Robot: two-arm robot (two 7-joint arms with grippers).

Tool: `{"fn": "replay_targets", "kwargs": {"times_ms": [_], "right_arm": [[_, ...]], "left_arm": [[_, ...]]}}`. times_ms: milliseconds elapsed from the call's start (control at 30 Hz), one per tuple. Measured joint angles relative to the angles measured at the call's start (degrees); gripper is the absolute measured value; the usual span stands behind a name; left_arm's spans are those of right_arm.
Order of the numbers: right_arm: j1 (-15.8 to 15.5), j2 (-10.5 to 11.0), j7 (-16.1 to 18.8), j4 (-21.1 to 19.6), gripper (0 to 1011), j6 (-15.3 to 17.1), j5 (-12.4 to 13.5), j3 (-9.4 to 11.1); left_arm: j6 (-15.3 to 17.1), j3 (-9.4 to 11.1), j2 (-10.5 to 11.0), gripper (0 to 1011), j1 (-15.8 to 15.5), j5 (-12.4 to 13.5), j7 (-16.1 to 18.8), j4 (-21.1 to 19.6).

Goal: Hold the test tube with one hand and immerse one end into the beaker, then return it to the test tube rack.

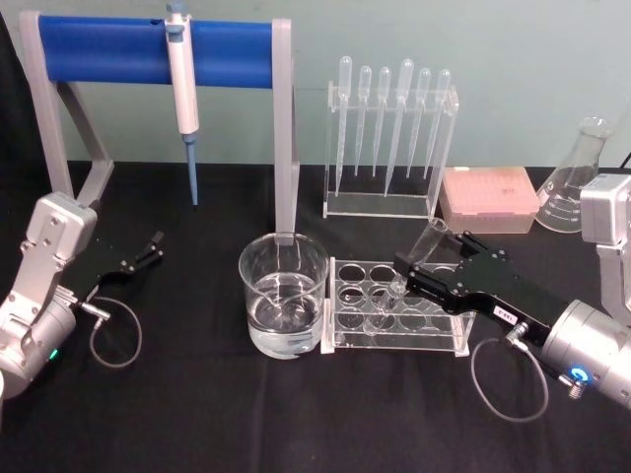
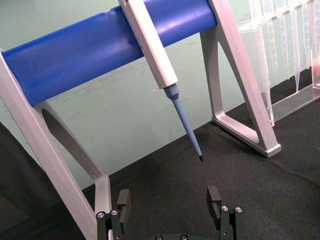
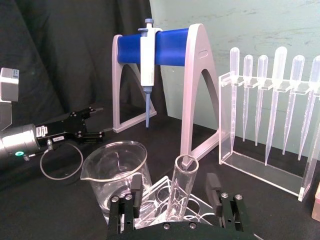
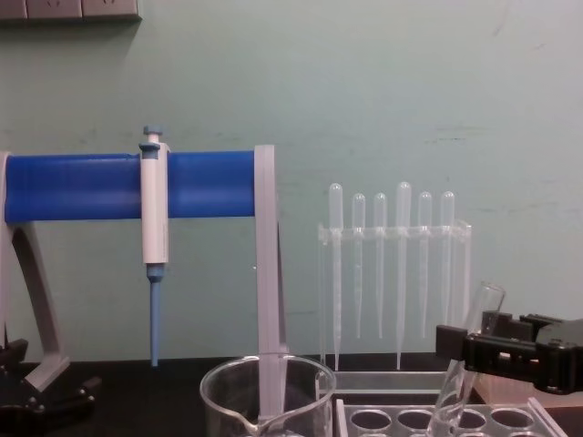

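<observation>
The test tube (image 1: 409, 271) leans tilted in the clear rack (image 1: 434, 340), its rounded bottom down in a hole and its flared rim up. My right gripper (image 1: 412, 270) straddles the tube at mid-height. In the right wrist view its fingers (image 3: 136, 186) stand open on either side of the test tube (image 3: 179, 192), with gaps on both sides. The beaker (image 1: 284, 296), with water in it, stands just left of the rack, also seen as the beaker (image 3: 116, 172) and the beaker (image 4: 264, 393). My left gripper (image 1: 150, 248) rests open at the far left, holding nothing.
A grey stand with a blue bar (image 1: 148, 49) carries a hanging pipettor (image 1: 183, 99) behind the beaker. A clear holder with several plastic pipettes (image 1: 389, 128), a pink tip box (image 1: 488, 197) and a glass flask (image 1: 575, 182) line the back right.
</observation>
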Motion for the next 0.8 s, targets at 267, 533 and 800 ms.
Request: {"fn": "replay_targets", "kwargs": {"times_ms": [267, 533, 800], "right_arm": [[0.0, 0.0, 0.1, -0.1, 609, 0.0, 0.0, 0.1], [-0.1, 0.1, 0.2, -0.1, 341, 0.0, 0.1, 0.1], [-0.1, 0.1, 0.2, -0.1, 224, 0.0, 0.1, 0.1]], "left_arm": [[0.0, 0.0, 0.0, 1000, 0.0, 0.0, 0.0, 0.0], [0.0, 0.0, 0.0, 1000, 0.0, 0.0, 0.0, 0.0], [0.0, 0.0, 0.0, 1000, 0.0, 0.0, 0.0, 0.0]]}}
